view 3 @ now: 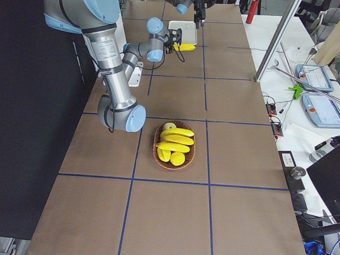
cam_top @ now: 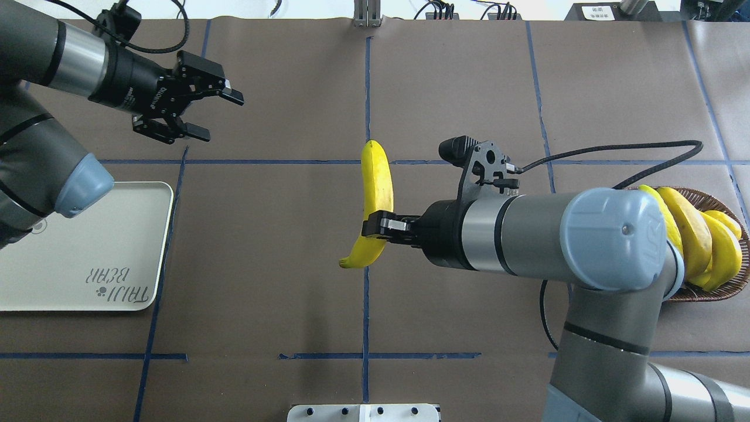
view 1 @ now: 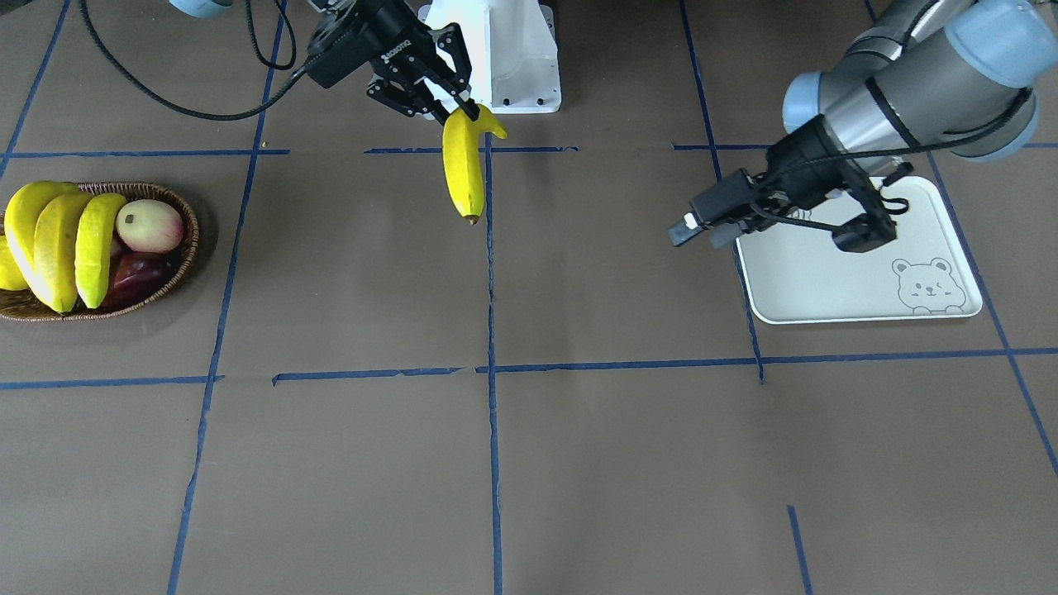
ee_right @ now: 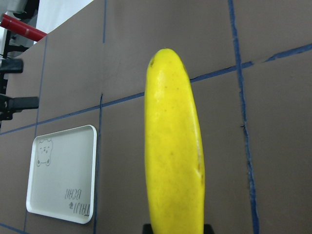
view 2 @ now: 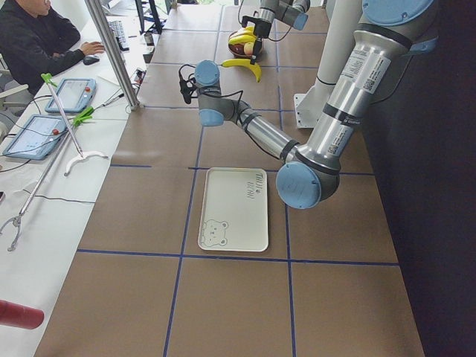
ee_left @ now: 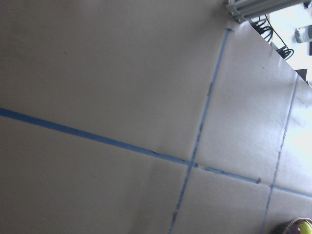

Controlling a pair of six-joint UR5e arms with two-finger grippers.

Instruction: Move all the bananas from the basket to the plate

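Note:
My right gripper (cam_top: 375, 225) is shut on a long yellow banana (cam_top: 375, 187) near its stem end and holds it above the middle of the table; the same banana (view 1: 463, 169) hangs under that gripper (view 1: 459, 103). Three more bananas (view 1: 58, 240) lie across the brown wicker basket (view 1: 178, 273) with other fruit. Nothing lies on the white plate (cam_top: 82, 246) with the bear drawing. My left gripper (cam_top: 214, 114) hovers open and empty past the plate's far edge. In the right wrist view the banana (ee_right: 173, 146) fills the middle and the plate (ee_right: 63, 180) sits at the lower left.
A pink-white apple (view 1: 149, 225) and a dark red fruit (view 1: 136, 273) share the basket. The robot's white base (view 1: 512, 58) stands at the table's back edge. Blue tape lines cross the brown table. A person sits at a side desk (view 2: 37, 37).

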